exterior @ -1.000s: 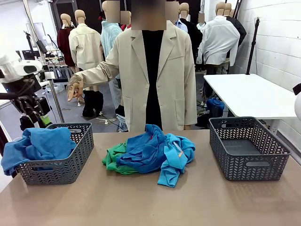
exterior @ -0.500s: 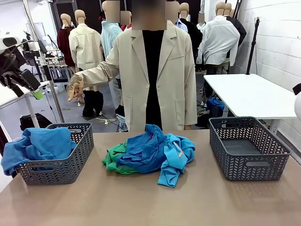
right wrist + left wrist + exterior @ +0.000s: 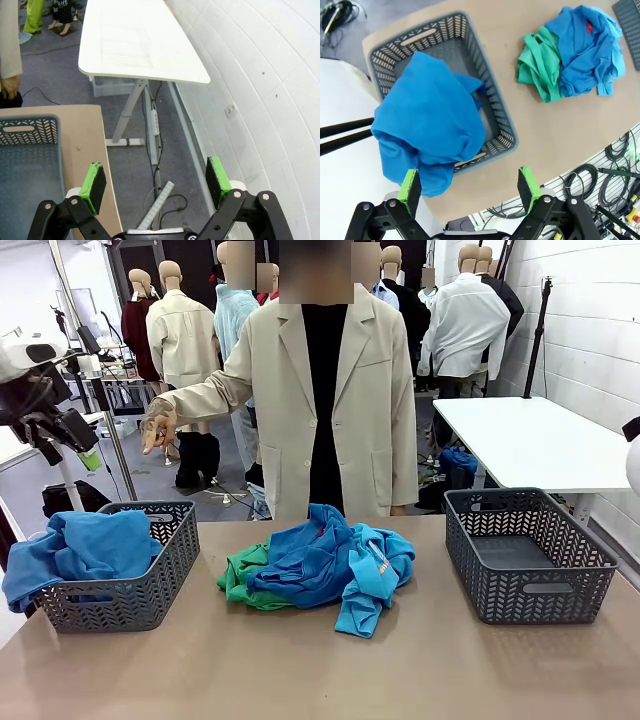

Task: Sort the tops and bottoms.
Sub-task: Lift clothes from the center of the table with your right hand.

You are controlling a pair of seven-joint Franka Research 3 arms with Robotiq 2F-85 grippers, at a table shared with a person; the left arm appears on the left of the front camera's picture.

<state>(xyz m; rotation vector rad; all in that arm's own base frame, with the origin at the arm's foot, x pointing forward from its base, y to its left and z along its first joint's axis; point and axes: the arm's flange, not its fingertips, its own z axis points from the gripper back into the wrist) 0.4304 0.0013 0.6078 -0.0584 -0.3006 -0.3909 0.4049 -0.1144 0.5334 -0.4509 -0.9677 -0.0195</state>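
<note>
A tan counter carries two grey lattice baskets, well apart: the left basket at one end, the right basket at the other. A person in a beige jacket stands at the far edge. Behind, a white table stands beside a white brick wall, and a power strip lies on the floor beneath it.

Left tool raised, pointing down, jaws wide, empty. Right tool also wide, probably held aside.

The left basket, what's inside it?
A royal blue top lies bunched in the left basket, spilling over one rim. Part of the basket's floor shows bare beside it; anything under the cloth is covered.
</note>
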